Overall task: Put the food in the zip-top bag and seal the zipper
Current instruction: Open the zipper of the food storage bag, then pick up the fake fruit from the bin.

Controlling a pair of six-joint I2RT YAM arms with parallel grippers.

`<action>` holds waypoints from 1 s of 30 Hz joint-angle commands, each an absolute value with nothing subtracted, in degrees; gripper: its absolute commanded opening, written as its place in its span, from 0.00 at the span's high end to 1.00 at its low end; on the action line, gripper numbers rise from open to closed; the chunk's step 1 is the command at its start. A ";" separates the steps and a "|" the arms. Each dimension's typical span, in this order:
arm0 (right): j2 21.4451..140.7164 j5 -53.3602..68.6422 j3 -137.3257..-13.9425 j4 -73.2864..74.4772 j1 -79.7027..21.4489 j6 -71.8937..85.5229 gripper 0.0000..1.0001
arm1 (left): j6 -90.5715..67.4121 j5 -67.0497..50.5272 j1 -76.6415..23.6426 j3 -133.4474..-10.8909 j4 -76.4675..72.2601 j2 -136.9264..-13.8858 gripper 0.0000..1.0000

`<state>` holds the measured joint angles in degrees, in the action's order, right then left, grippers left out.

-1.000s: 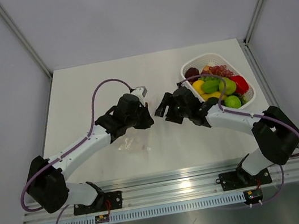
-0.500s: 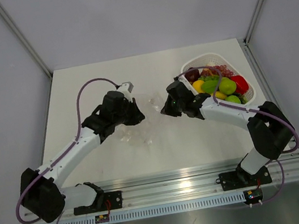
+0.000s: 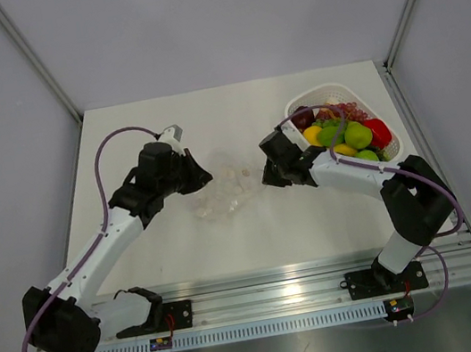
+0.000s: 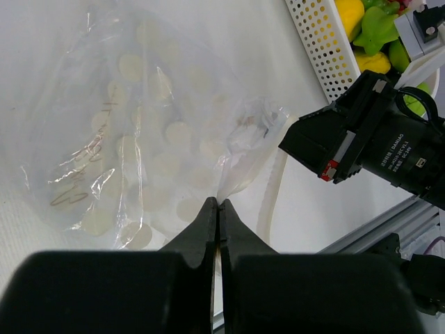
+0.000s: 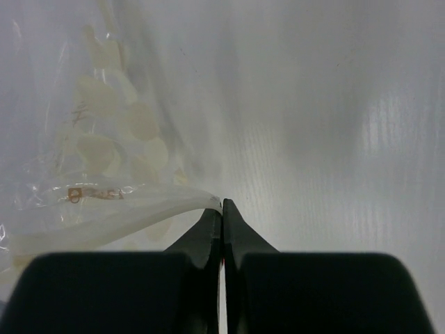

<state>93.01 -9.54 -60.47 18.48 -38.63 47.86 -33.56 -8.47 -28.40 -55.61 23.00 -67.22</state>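
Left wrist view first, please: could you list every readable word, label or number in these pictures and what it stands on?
"DAMIAO", probably: small white print on the right arm's black housing; the lines beside it are too small to read.
Reddish print on the clear bag: too crumpled to read in either wrist view.
Top view: nothing readable.

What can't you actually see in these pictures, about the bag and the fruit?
Zipper: top view, too small and clear on the zip-top bag to tell open from sealed.
Food: top view, lower pieces in the basket lie hidden under upper ones.
Basket: left wrist view, cut off by the top edge and partly covered by the right arm.
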 commanded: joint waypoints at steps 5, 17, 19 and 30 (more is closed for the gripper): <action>90.62 -12.14 -64.51 22.59 -38.85 44.30 0.89 | -35.07 -5.20 -31.90 -56.25 21.09 -68.55 1.00; 72.35 -23.09 -67.59 34.26 -38.67 33.77 0.13 | -39.73 -0.27 -36.56 -60.90 20.56 -75.14 1.00; 68.66 -28.29 -67.06 35.77 -38.24 31.56 0.09 | -39.55 -0.26 -36.83 -61.87 21.00 -75.93 1.00; 68.37 -15.41 -63.89 37.00 -6.19 26.54 0.01 | -40.08 1.76 -40.69 -67.59 20.66 -80.07 1.00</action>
<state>66.54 -22.04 -63.66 36.86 -11.00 28.77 -39.57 0.32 -39.35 -64.58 23.35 -79.35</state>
